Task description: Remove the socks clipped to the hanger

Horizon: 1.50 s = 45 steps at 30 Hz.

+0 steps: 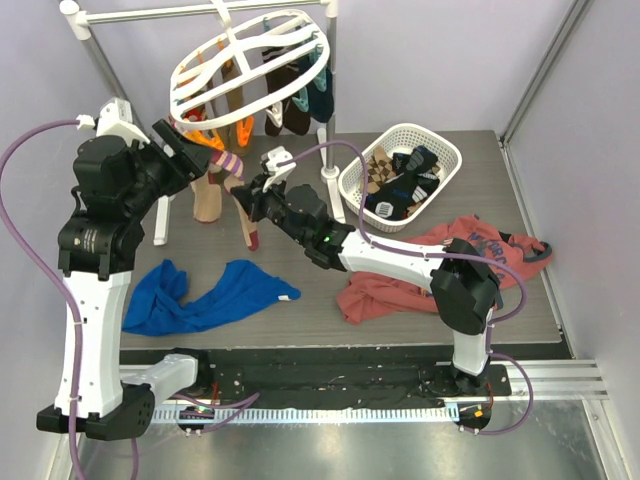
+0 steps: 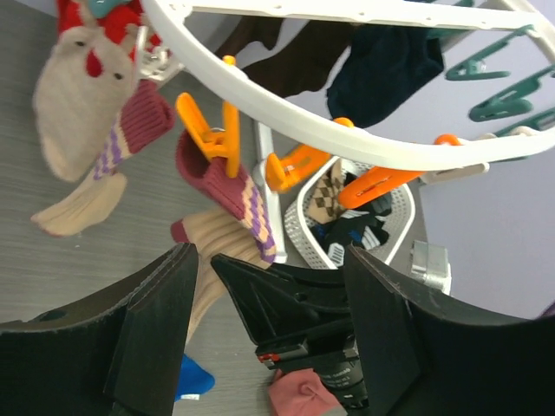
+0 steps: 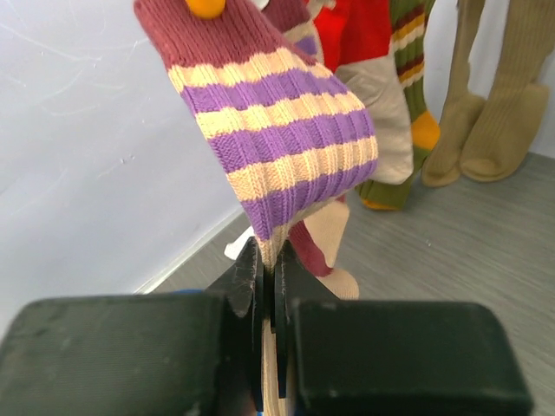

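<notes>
Right hand (image 3: 267,260) clamped tight on lower cuff of striped sock (image 3: 277,139). Sock hangs below hanger (image 2: 347,121) rim, top edge pinched in orange clip (image 3: 206,7). Left hand (image 2: 269,321) spread wide, empty, just below hanger rim beside that clip.

Step in hand, likely: free sock.
- Pull straight down from hanger, steady; sideways yank likely swings frame.
- Left hand could brace rim or squeeze clip.
- After that, other socks (image 3: 486,130) beneath hanger to do.
</notes>
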Motion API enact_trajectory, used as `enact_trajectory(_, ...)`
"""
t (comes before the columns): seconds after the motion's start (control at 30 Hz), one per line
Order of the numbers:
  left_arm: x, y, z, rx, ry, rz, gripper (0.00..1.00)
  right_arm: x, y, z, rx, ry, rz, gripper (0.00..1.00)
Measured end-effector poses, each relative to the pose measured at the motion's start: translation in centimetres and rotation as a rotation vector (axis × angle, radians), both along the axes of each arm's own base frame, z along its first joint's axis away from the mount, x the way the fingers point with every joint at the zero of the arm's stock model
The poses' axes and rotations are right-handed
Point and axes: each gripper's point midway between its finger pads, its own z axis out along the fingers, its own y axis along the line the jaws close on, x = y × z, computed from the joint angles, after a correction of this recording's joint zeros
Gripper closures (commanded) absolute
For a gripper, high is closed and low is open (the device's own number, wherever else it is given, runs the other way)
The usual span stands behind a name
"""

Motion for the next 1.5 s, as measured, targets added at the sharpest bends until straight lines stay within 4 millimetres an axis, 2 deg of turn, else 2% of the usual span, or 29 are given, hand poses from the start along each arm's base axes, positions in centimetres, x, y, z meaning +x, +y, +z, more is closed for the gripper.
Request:
enact_trajectory(0.3,0.4,2.8,-0.6,0.083,0.014,0.135,0.45,-0.8,0.4,-1.4,0.0,0.048,0.037,0.99)
enact_trajectory(0.37,0.7,3.0,-0.7,0.091,0.012,0.148,0.45,-1.2,0.3,-1.7,0.005,0.059,0.051,0.99)
enact_trajectory(0.53,1.9,2.9,-0.9,0.088,0.007,0.15,0.41,-1.7,0.5,-2.0,0.016,0.075,0.08,0.99)
enact_trajectory(0.8,3.6,2.5,-0.7,0.05,-0.021,0.155,0.42,-2.2,0.5,-0.7,0.048,0.063,0.102,0.99)
enact_trajectory(1.13,5.5,1.4,-1.4,0.018,-0.034,0.119,0.42,-2.5,0.3,-0.7,0.049,0.061,0.111,0.99)
enact_trajectory(1.5,6.6,1.3,-1.9,0.017,-0.038,0.119,0.5,-2.6,0.4,-0.9,0.046,0.062,0.121,0.99)
